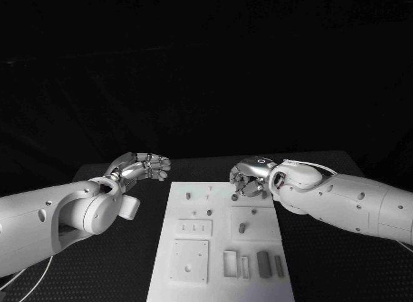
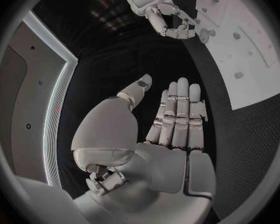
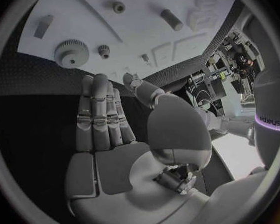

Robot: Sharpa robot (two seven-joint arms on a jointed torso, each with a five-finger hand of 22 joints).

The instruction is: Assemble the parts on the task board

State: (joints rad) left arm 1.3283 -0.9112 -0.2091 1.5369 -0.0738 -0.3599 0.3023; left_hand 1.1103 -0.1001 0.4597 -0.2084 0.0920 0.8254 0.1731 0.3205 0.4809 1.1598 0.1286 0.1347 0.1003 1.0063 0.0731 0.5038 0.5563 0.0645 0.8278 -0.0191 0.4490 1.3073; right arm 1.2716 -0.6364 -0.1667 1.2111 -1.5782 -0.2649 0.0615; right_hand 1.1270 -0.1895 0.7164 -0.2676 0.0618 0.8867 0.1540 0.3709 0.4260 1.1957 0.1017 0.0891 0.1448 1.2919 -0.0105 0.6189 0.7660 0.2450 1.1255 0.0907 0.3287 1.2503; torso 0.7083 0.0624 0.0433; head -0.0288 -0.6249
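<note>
Right wrist view: the right hand (image 3: 109,134) is released, fingers partly bent and holding nothing. Just beyond its fingertips lies a large gear (image 3: 71,53) on the task board (image 3: 146,32); lower squarely over it before closing. Left hand (image 2: 171,129) hangs released beside the board.

The tabletop (image 1: 333,264) is black and looks rough, with tiny bumps all over. The board (image 1: 220,286) is white, flat and matt. Both hands, left (image 2: 171,129) and right (image 3: 115,134), look like shiny silver metal. The arms (image 1: 351,201) are smooth white plastic.
</note>
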